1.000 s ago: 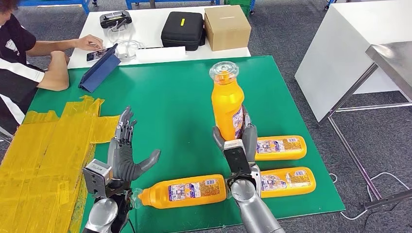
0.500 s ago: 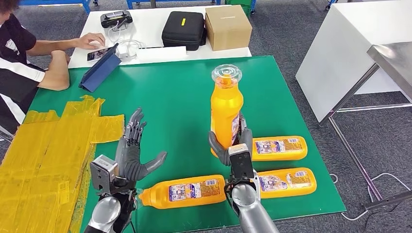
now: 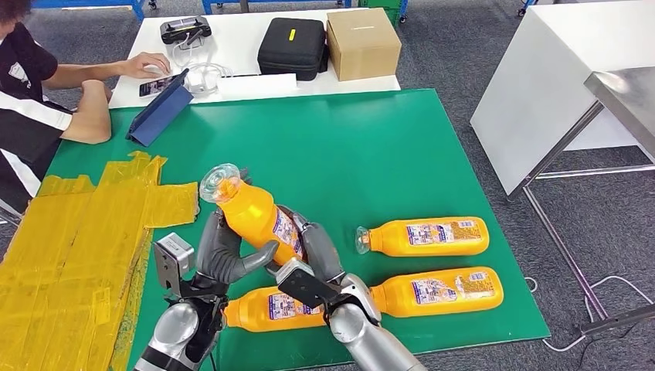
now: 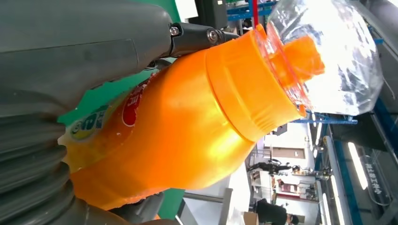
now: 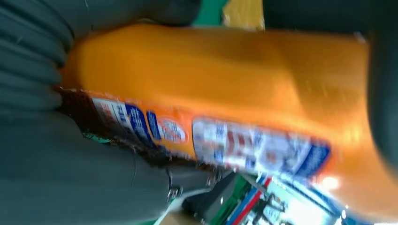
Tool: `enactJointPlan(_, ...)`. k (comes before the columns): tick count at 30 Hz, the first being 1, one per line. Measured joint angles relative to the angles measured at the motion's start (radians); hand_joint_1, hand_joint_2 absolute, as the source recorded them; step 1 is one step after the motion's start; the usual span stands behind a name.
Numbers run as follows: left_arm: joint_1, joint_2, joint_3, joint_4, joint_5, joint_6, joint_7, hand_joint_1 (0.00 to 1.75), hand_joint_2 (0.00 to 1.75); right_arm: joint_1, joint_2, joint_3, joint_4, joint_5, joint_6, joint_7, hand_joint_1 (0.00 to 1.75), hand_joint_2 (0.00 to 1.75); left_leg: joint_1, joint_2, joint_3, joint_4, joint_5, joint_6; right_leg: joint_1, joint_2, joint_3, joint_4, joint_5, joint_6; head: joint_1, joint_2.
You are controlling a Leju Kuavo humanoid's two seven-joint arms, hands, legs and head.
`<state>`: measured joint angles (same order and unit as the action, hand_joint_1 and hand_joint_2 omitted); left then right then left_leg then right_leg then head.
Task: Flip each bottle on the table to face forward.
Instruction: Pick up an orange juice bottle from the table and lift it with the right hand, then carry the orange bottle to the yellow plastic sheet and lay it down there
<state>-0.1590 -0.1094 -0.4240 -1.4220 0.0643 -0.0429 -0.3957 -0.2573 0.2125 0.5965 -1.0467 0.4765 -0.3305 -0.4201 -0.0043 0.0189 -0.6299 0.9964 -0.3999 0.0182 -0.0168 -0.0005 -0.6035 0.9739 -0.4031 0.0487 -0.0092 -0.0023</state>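
Above the green table, the right hand clamps the tilted orange bottle mid-body; judged rigid, smooth and moderately heavy, so grip below the shoulder.

Head view high, facing down-forward; both wrist views close on shared bottle.

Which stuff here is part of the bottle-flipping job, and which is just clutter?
Job: held bottle, gripped by right hand; near bottle; far right bottle; near right bottle.

Clutter: yellow tape patch, tablet, black case, cardboard box.
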Motion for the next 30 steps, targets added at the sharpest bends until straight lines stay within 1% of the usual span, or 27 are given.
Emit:
enactJointPlan(8, -0.006, 0.003, 0.0, 0.017, 0.009, -0.013, 0.004, 0.0, 1.75, -0.046, 0.0, 0.051, 0.073, 0.042, 0.008, 0.024, 1.75, 1.75, 0.0, 0.0, 0.0, 0.0, 0.0, 0.0, 0.0, 0.0, 0.0, 0.0, 0.0, 0.0, 0.0, 0.0)
enactJointPlan(13, -0.009, 0.005, 0.0, 0.023, 0.019, -0.028, 0.009, 0.0, 1.75, -0.063, 0.002, 0.077, 0.109, 0.089, -0.01, 0.033, 1.75, 1.75, 0.0, 0.0, 0.0, 0.0, 0.0, 0.0, 0.0, 0.0, 0.0, 0.0, 0.0, 0.0, 0.0, 0.0)
enactJointPlan(17, -0.021, 0.01, 0.001, 0.038, 0.038, -0.061, 0.022, 1.75, 1.75, -0.065, 0.003, 0.095, 0.126, 0.117, -0.028, 0.033, 1.75, 1.75, 0.0, 0.0, 0.0, 0.0, 0.0, 0.0, 0.0, 0.0, 0.0, 0.0, 0.0, 0.0, 0.0, 0.0)
enactJointPlan(21, -0.025, 0.014, 0.002, 0.055, 0.049, -0.079, 0.023, 1.75, 1.75, -0.067, 0.003, 0.103, 0.136, 0.123, -0.042, 0.034, 1.75, 1.75, 0.0, 0.0, 0.0, 0.0, 0.0, 0.0, 0.0, 0.0, 0.0, 0.0, 0.0, 0.0, 0.0, 0.0)
enactJointPlan(30, -0.029, 0.015, 0.006, 0.067, 0.05, -0.081, 0.02, 1.75, 1.75, -0.06, 0.003, 0.107, 0.134, 0.111, -0.066, 0.029, 1.75, 1.75, 0.0, 0.0, 0.0, 0.0, 0.0, 0.0, 0.0, 0.0, 0.0, 0.0, 0.0, 0.0, 0.0, 0.0)
